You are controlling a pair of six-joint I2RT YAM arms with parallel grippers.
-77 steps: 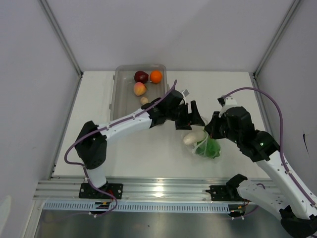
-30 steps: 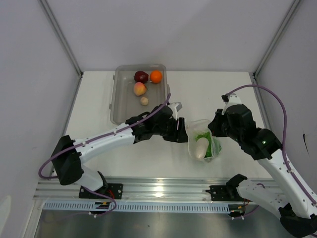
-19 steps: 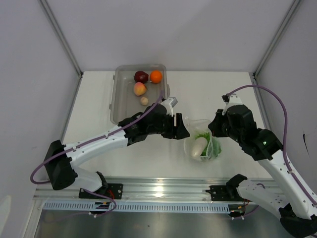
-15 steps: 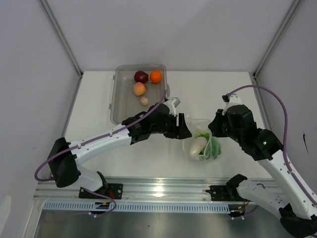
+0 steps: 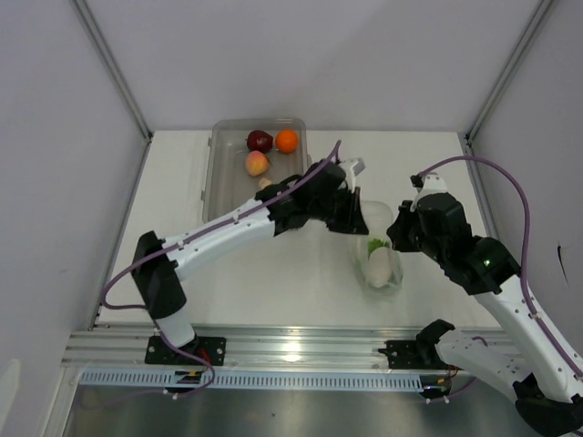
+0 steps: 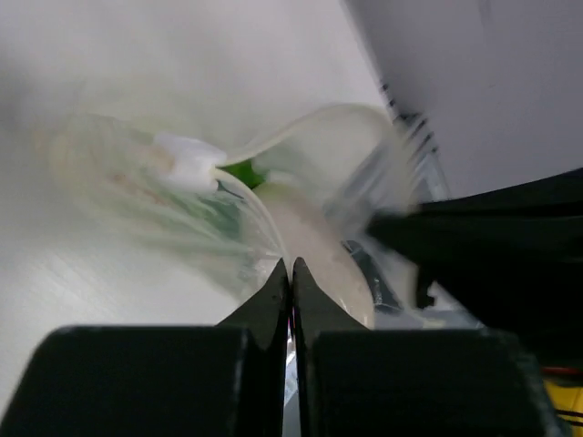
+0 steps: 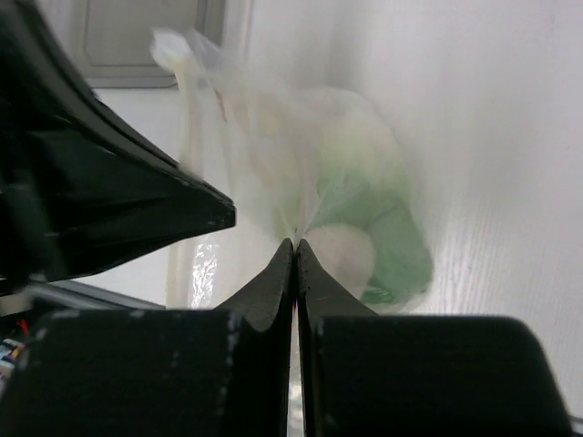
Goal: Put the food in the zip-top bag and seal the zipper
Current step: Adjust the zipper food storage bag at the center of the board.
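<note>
The clear zip-top bag point(image 5: 378, 253) hangs between my two grippers, holding the white radish point(image 5: 381, 267) and green lettuce point(image 5: 374, 244). My left gripper point(image 5: 359, 223) is shut on the bag's left rim, its tips point(image 6: 291, 264) pinching the film. Shut on the right rim is my right gripper point(image 5: 399, 238), whose tips point(image 7: 296, 244) are also on plastic. The zipper point(image 6: 301, 125) curves as a pale strip along the open mouth. The orange point(image 5: 287, 140), dark red bulb point(image 5: 260, 141), peach-coloured fruit point(image 5: 257, 163) and beige lump point(image 5: 263, 183) lie in the tray.
The grey translucent tray point(image 5: 217, 182) stands at the back left, with the left arm reaching across its near right corner. Grey walls close in the table on three sides. The metal rail with both arm bases point(image 5: 291, 350) runs along the near edge.
My left gripper has risen a little and shut on the bag's left rim. The bag is now drawn up narrower between both grippers. The right gripper has barely moved.
</note>
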